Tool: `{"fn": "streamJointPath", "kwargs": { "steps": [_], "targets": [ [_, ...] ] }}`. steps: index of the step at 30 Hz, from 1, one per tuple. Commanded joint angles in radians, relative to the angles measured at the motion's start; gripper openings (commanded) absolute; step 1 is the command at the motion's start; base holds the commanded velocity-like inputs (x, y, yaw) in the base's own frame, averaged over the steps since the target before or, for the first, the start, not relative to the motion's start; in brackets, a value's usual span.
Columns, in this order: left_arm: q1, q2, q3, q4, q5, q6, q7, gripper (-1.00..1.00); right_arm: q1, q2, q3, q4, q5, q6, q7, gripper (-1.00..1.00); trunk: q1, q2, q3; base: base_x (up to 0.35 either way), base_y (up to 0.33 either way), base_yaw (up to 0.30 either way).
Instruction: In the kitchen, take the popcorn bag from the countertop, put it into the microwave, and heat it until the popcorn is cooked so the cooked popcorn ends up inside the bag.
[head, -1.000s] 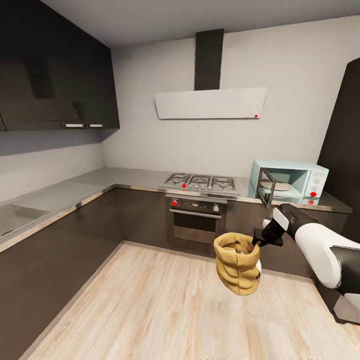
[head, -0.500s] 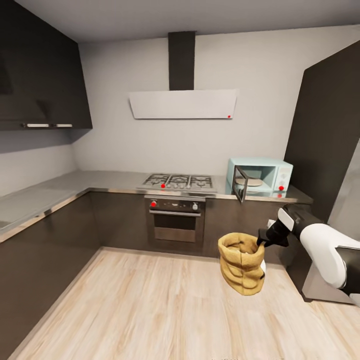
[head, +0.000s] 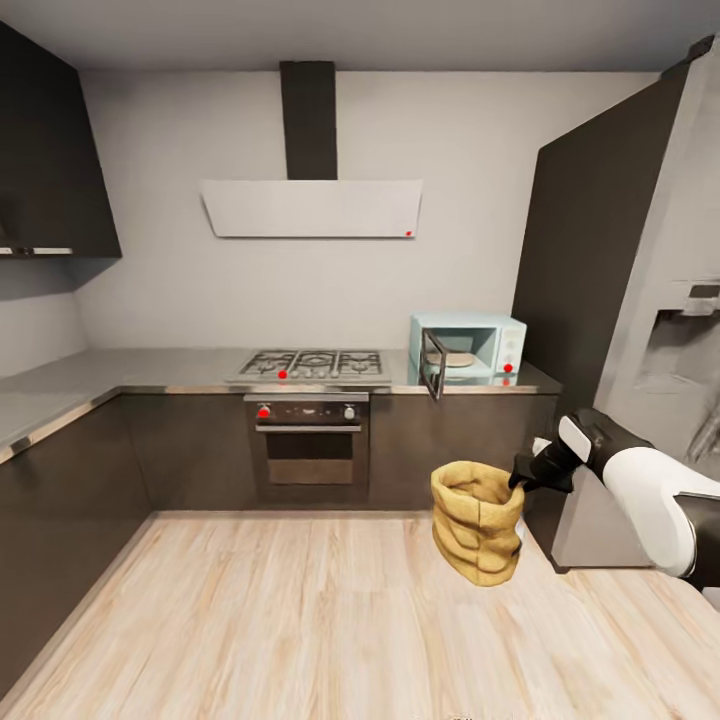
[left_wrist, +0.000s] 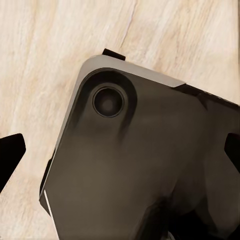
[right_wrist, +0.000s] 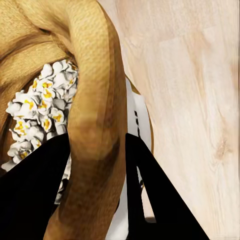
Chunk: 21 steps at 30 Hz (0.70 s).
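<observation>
The orange-brown popcorn bag (head: 476, 520) hangs above the wooden floor, in front of the black cabinets. My right gripper (head: 519, 481) is shut on its rolled rim. In the right wrist view the rim (right_wrist: 95, 100) runs between the two black fingers (right_wrist: 155, 200), and white puffed popcorn (right_wrist: 40, 115) with yellow centres lies inside the bag. The mint-blue microwave (head: 470, 343) stands on the grey countertop (head: 150, 365) beyond the bag, with its dark glass door (head: 433, 364) swung open. My left gripper (left_wrist: 120, 152) is open over the robot's own dark body.
A steel gas hob (head: 312, 363) and black oven (head: 310, 440) sit left of the microwave, under a white hood (head: 312, 208). A tall black cabinet (head: 585, 270) and a grey fridge (head: 675, 330) stand at the right. Wooden floor (head: 280, 610) stretches ahead.
The head view has swung to the right, so the hob and microwave sit further left in the picture and the fridge has come into view. The bag stays held in my right gripper.
</observation>
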Motion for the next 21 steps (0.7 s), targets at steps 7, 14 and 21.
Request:
{"fn": "streamJointPath", "kwargs": {
  "steps": [7, 14, 21],
  "targets": [
    [-0.001, 0.0, -0.001, 0.001, 0.005, -0.003, 0.0, 1.0, 0.0, 0.0, -0.006, -0.001, -0.031, 0.005, -0.007, -1.0, 0.0, -0.001, -0.001, 0.0, 0.0, -0.186],
    [-0.001, -0.001, -0.003, 0.001, 0.005, -0.003, 0.0, 1.0, 0.0, 0.0, -0.006, -0.001, -0.033, 0.005, -0.005, -1.0, 0.0, -0.001, -0.001, 0.0, 0.0, -0.004],
    [-0.001, -0.001, -0.003, 0.001, 0.005, -0.003, 0.0, 1.0, 0.0, -0.001, -0.006, 0.003, -0.034, 0.005, -0.004, -1.0, 0.0, -0.001, -0.001, 0.001, 0.0, 0.0]
  ]
}}
